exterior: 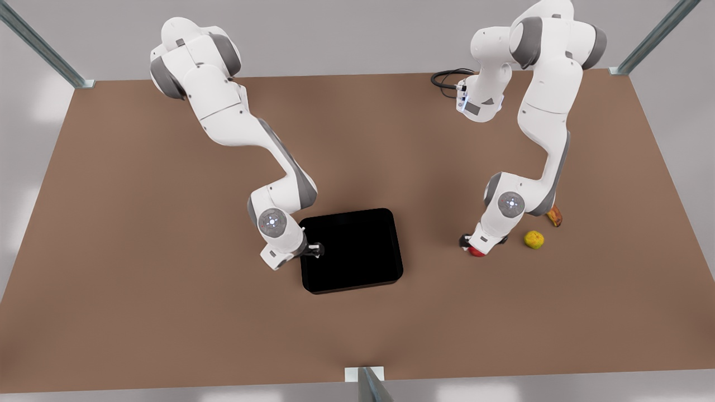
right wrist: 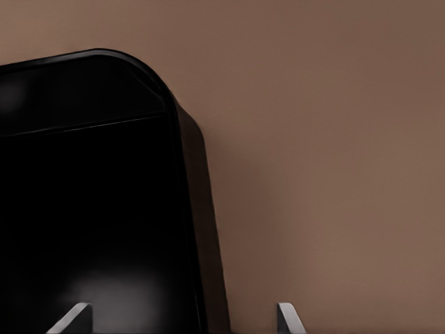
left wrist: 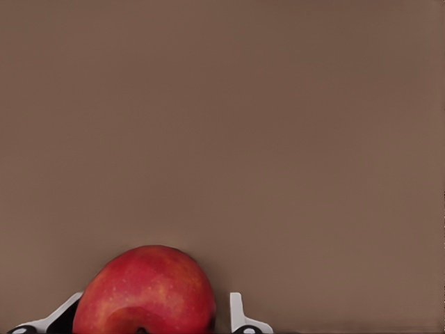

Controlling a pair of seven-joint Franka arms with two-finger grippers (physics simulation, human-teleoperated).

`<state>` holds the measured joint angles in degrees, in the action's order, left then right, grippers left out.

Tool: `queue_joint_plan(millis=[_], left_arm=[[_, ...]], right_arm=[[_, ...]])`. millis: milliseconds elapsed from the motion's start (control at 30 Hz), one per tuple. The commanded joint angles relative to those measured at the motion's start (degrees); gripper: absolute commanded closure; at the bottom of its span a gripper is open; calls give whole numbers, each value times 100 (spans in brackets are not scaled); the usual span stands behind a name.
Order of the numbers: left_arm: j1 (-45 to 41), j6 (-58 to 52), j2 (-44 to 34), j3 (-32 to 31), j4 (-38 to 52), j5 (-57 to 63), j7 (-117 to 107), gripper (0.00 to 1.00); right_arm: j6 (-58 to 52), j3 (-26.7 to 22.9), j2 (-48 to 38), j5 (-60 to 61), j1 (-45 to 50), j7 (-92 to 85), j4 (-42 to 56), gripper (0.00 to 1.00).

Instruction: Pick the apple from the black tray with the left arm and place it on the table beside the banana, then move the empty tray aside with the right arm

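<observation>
Front view: left end effector [exterior: 473, 247] low at the desk [exterior: 139, 223], fingers straddling the apple [exterior: 476, 252] with a small gap on one side; whether it grips, cannot tell. Apple near a yellow-green fruit [exterior: 534, 239] and the banana [exterior: 554, 215]. Right end effector [exterior: 314, 249] spread across the rim of the empty black tray [exterior: 352, 251]. Judged: placing almost complete; moving the tray aside remains.

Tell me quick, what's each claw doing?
Left gripper: open around the apple, by the table.
Right gripper: open, straddling the tray rim.
</observation>
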<state>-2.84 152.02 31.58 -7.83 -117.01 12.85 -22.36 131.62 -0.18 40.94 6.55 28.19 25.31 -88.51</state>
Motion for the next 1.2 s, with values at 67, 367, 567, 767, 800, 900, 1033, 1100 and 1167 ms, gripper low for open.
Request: queue_joint_plan(millis=[67, 367, 567, 767, 800, 900, 1033, 1100, 1167], left_arm=[[3, -6, -64, 1, -6, -107, 1393, 0], [-6, -3941, -1576, -139, 1679, -643, 1962, 0], [257, -6826, -1735, 212, 3615, -985, 2843, 0], [451, -6510, -1576, 203, 3703, -977, 2772, 0], [424, -6501, -1576, 195, 3703, -977, 2772, 0], [416, -6360, -1497, 177, 3703, -977, 2772, 0], [424, -6369, -1497, 186, 3703, -968, 2772, 0], [416, -6360, -1497, 168, 3703, -1047, 2764, 0], [407, -6141, -1488, 159, 3712, -1039, 2851, 0]], right_arm=[[487, 1, -7, 4, 3, -501, -114, 3], [443, 1, 10, 22, -6, -483, -114, 68], [399, 1, -25, 39, -6, -475, -96, 85], [-1059, -245, -754, 66, -32, -1107, -52, 92], [-1385, -368, -886, 74, -41, -1327, -52, 92], [-2132, -895, -1176, 127, -41, -2258, -26, 92], [-2879, -1730, -1431, 382, -32, -3506, 44, 92], [-3099, -2144, -1431, 391, -32, -4069, 106, 93], [-3213, -2662, -1431, 681, -32, -4790, 106, 93]])
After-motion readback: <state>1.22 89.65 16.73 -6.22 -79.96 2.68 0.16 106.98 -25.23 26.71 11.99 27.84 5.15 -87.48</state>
